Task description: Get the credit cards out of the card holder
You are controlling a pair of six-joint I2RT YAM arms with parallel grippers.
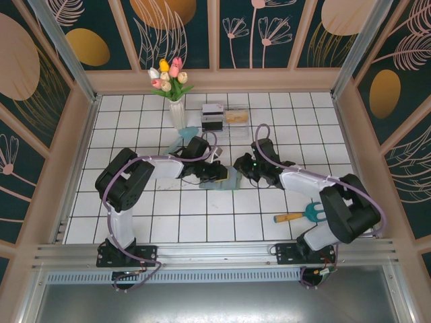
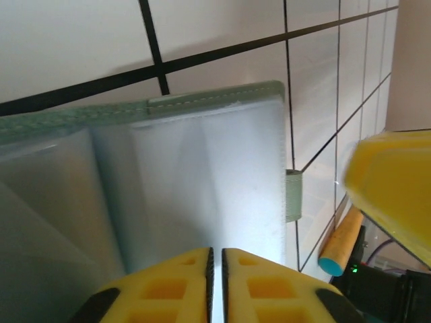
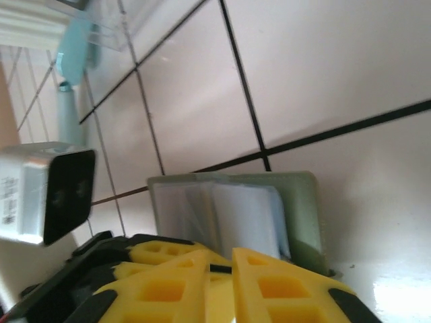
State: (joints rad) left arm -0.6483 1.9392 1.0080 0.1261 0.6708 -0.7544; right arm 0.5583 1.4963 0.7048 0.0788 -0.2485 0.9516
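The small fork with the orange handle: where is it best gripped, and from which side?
Grip the fork at mid-handle, from above, closing across it. The handle is round and straight and lies flat on the table, free on both sides; the teal prongs are wide and curved.

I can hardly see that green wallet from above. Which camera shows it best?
The left wrist view: the card holder lies close, its pale inside and stitched green edge plain. The right wrist view shows its green rim and pockets, smaller; the top view, a small patch.
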